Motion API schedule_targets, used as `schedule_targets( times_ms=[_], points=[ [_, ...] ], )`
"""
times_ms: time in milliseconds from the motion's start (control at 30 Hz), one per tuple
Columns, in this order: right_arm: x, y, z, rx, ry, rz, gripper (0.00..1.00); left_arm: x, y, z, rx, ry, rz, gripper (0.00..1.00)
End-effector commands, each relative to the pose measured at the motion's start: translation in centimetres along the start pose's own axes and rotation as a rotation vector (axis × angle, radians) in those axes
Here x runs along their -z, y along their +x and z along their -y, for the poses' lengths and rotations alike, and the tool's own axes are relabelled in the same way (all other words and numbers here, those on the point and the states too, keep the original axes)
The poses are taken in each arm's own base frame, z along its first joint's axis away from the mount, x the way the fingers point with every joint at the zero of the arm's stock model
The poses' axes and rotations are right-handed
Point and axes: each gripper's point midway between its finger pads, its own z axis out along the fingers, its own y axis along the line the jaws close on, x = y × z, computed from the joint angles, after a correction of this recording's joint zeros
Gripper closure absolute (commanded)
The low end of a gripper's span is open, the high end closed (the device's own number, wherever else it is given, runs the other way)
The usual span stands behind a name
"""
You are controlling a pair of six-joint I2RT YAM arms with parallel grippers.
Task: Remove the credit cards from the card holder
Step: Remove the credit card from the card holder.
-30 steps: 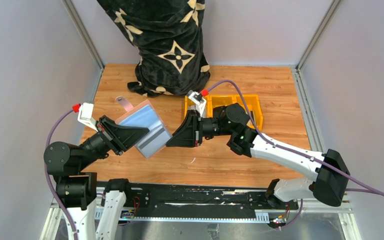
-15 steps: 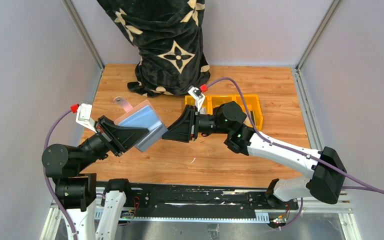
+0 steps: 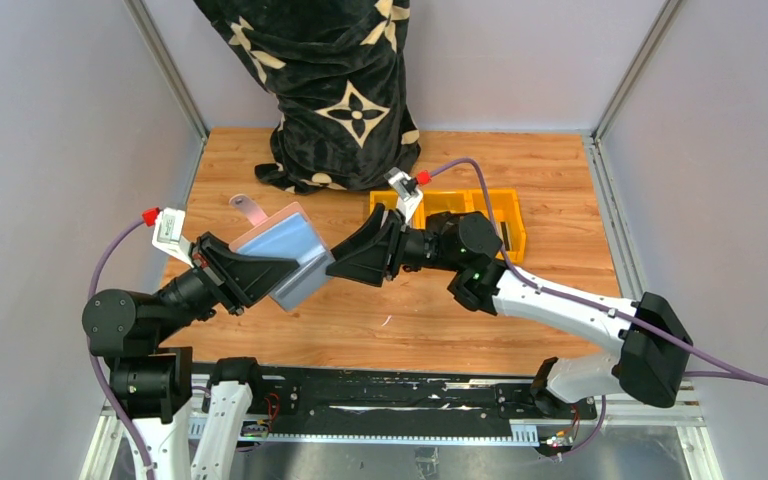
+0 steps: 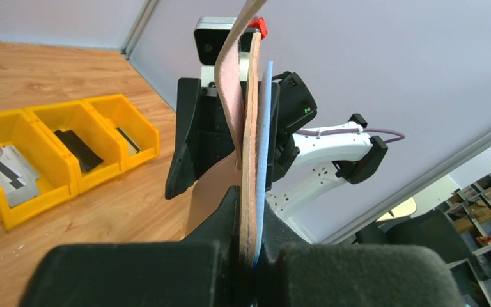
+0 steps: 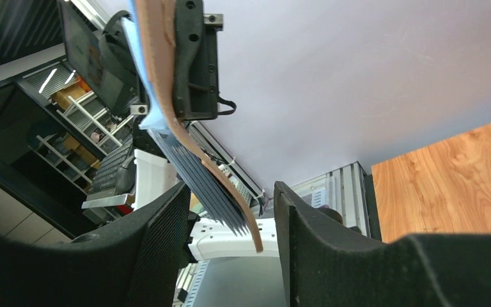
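Observation:
My left gripper (image 3: 250, 272) (image 4: 250, 256) is shut on the brown card holder (image 3: 278, 250) (image 4: 248, 128) and holds it up off the table, edge-on in the left wrist view. The holder's pale blue plastic sleeves lie against its right face, and both are pinched between the pads. In the right wrist view several dark sleeve edges (image 5: 199, 185) fan out beside the holder's curved brown flap (image 5: 230, 187). My right gripper (image 3: 334, 262) (image 5: 230, 240) is open, and its fingers (image 5: 160, 249) straddle the free end of the flap and sleeves without touching.
A yellow three-compartment bin (image 3: 508, 215) (image 4: 137, 121) stands at the back right, with a grey card and dark items in it. A black patterned cloth (image 3: 330, 80) hangs at the back. A small pinkish tab (image 3: 250, 208) sticks out from the holder's upper left end.
My right gripper has opened wider and risen a little, staying at the holder's right end. The left gripper has kept the holder almost still.

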Motion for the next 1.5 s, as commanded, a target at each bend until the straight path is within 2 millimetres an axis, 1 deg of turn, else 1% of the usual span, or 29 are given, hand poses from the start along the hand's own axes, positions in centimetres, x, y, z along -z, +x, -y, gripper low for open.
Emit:
schedule_targets(
  times_ms=[0,200,267,367,600,833,1000,1167,1467],
  points=[
    [0.6,-0.9,-3.4,0.089,-0.126,0.049,0.45,0.1,0.0,1.2,-0.001,0.031,-0.028,1.00],
    [2.2,1.3,-3.8,0.146,-0.164,-0.010,0.42,0.1,-0.4,2.2,-0.003,0.049,-0.045,1.00],
    [2.8,1.7,-4.1,0.165,-0.179,-0.014,0.42,0.1,-0.3,2.5,0.004,0.053,-0.058,1.00],
    [3.1,2.0,-4.4,0.185,-0.201,-0.015,0.44,0.2,-0.5,3.1,0.002,0.062,-0.070,1.00],
    [2.5,1.2,-4.8,0.191,-0.219,0.000,0.51,0.3,-0.7,3.7,0.003,0.065,-0.076,1.00],
    [2.0,0.5,-5.4,0.182,-0.240,0.008,0.52,0.3,-0.7,3.7,0.001,0.063,-0.074,1.00],
    [1.7,0.6,-5.4,0.177,-0.251,0.002,0.53,0.3,-0.7,3.6,-0.001,0.063,-0.073,1.00],
    [1.3,0.6,-5.2,0.172,-0.251,-0.005,0.59,0.3,-0.8,3.8,-0.001,0.066,-0.070,1.00],
    [1.4,1.0,-4.9,0.172,-0.250,-0.020,0.62,0.2,-1.0,4.0,-0.003,0.070,-0.068,1.00]
  ],
)
